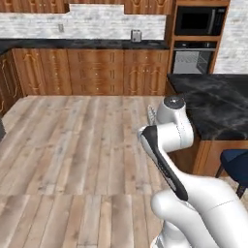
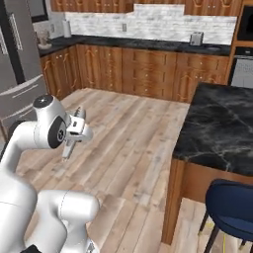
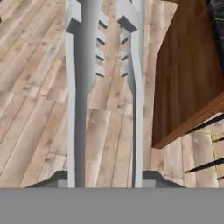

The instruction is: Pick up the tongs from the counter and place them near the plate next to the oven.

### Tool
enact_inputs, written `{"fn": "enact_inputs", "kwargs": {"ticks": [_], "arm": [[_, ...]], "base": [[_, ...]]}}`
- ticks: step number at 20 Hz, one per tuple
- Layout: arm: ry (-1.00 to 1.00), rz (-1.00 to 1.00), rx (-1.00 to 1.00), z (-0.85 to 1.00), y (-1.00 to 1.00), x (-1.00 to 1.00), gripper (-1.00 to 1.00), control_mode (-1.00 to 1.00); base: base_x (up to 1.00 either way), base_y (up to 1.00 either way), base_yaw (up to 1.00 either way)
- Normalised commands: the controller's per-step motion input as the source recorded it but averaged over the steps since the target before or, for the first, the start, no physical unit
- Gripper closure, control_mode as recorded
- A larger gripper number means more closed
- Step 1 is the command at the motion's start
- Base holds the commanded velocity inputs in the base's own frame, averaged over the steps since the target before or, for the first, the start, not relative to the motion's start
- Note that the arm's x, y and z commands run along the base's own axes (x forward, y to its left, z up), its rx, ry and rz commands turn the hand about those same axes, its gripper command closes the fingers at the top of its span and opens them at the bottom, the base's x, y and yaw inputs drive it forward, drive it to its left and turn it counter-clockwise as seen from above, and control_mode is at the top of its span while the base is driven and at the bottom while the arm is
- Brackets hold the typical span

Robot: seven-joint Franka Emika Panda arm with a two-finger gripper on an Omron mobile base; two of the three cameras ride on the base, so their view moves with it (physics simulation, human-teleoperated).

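Observation:
In the hand view the silver tongs (image 3: 81, 87) run up from my gripper (image 3: 105, 177), two long arms with toothed tips, hanging over the wooden floor. The gripper is shut on the two arms. In the right base view the gripper (image 2: 74, 131) sits low beside the arm's upper joint, with the tongs (image 2: 66, 149) as a thin grey sliver pointing down. A bit of the tongs (image 1: 151, 114) peeks out left of the arm. The oven (image 1: 193, 60) stands in a tall wooden cabinet at the back right, beside the long black counter (image 1: 72, 44). I cannot make out the plate.
A black marble island (image 2: 222, 123) on a wooden base (image 3: 183, 78) stands close on the right, with a blue chair (image 2: 232, 207) at it. A toaster (image 1: 136, 35) sits on the back counter, a microwave (image 1: 198, 20) above the oven. A steel fridge (image 2: 15, 74) is at left.

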Motion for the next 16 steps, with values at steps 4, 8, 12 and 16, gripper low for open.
{"fn": "enact_inputs", "kwargs": {"ticks": [4,8,12,16], "arm": [[0.00,0.00,0.00,0.00,0.00,0.00,1.00,1.00],[0.00,0.00,0.00,0.00,0.00,0.00,1.00,1.00],[0.00,0.00,0.00,0.00,0.00,0.00,1.00,1.00],[0.00,0.00,0.00,0.00,0.00,0.00,1.00,1.00]], "base": [[1.00,0.63,-0.43],[1.00,0.71,-0.42],[1.00,0.75,-0.42],[1.00,0.72,-0.41]]}}
